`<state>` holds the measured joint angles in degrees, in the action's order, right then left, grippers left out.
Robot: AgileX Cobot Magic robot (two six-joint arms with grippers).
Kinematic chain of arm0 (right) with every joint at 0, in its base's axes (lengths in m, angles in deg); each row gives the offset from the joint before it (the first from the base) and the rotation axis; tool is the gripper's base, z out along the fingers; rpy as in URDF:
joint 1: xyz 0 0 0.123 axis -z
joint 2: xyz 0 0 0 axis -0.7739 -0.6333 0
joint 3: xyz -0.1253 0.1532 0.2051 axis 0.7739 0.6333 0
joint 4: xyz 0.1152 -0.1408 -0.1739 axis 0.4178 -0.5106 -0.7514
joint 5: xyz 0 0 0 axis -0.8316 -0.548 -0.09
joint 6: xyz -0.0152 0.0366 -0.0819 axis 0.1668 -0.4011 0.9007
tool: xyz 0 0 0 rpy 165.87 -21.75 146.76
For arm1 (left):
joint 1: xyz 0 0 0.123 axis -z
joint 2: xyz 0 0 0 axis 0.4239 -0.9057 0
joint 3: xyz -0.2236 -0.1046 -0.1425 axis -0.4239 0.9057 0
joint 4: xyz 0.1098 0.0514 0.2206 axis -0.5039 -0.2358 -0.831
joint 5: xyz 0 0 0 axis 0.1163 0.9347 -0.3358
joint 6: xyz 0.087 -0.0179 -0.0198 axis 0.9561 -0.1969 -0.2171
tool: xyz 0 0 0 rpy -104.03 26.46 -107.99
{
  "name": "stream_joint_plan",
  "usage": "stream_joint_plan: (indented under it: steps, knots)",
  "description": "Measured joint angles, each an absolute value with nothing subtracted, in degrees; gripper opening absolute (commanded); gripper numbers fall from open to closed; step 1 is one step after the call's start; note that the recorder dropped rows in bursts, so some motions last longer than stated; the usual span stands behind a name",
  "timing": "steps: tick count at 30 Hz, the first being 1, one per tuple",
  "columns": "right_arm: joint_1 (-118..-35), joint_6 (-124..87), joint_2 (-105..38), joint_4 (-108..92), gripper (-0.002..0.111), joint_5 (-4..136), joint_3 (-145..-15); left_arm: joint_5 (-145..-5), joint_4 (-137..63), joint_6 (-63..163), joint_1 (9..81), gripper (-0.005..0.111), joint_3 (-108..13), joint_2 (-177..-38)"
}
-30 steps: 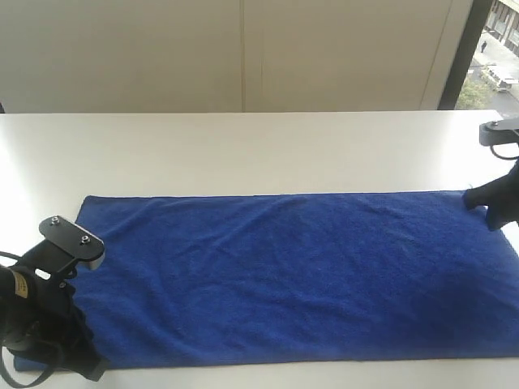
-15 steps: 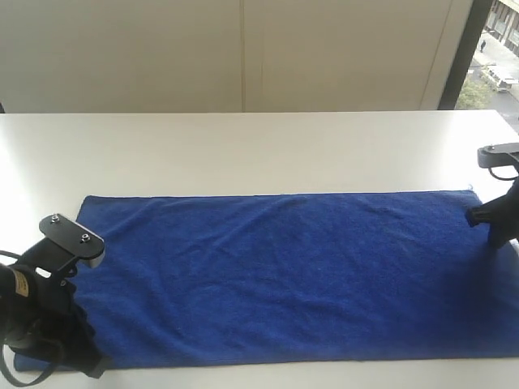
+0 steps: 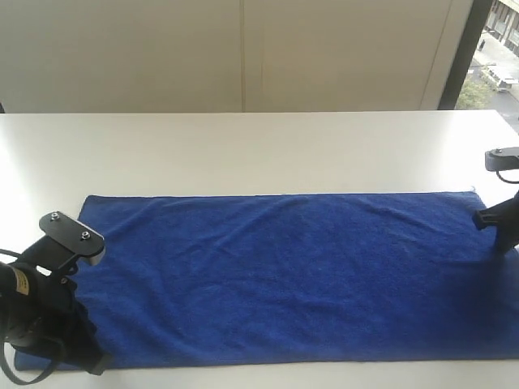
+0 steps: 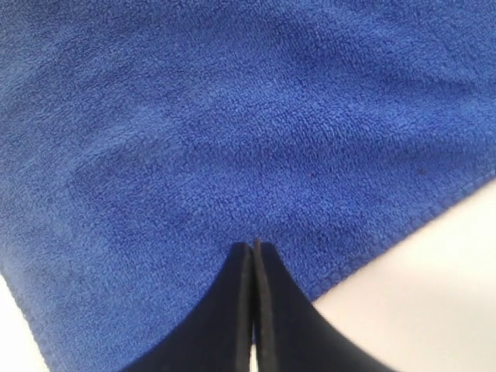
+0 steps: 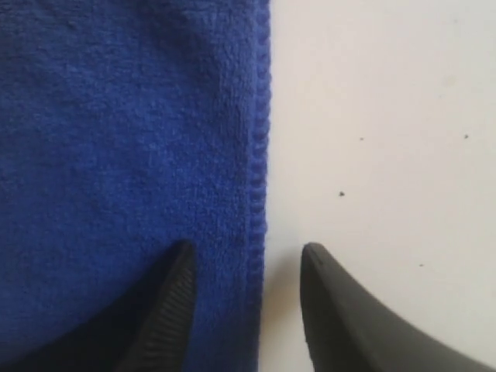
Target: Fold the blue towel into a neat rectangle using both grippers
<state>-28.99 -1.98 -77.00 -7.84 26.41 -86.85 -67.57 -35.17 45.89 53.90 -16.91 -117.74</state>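
Blue towel point(image 3: 284, 275): one, flat on table point(image 3: 243, 146). Two tools: left tool point(image 4: 253, 245) tips together; right tool point(image 5: 246, 249) tips apart, straddling hem.

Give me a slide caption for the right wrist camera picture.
Open right gripper straddling the hemmed edge of the blue towel, one finger over cloth, the other over the white table.

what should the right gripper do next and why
Probably lower and close on the towel edge: the right gripper is open, its jaws straddling that edge, one over cloth, one over the table, nothing pinched yet.
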Motion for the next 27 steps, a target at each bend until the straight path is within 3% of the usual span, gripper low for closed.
stream_joint_plan:
  steps: [10,22,27]
  knots:
    - [-29.0,-2.0,-76.9,-6.4,0.041,26.5,-86.0,-67.7,-35.2,45.9,53.9,0.0,-16.9,-117.7]
    - [-29.0,-2.0,-78.1,-3.7,0.002,26.0,-85.3,-67.7,-35.2,45.9,53.9,0.0,-16.9,-117.7]
    - [-29.0,-5.3,-78.2,-4.6,0.0,25.9,-85.6,-68.7,-35.2,45.9,53.9,0.0,-16.9,-117.8]
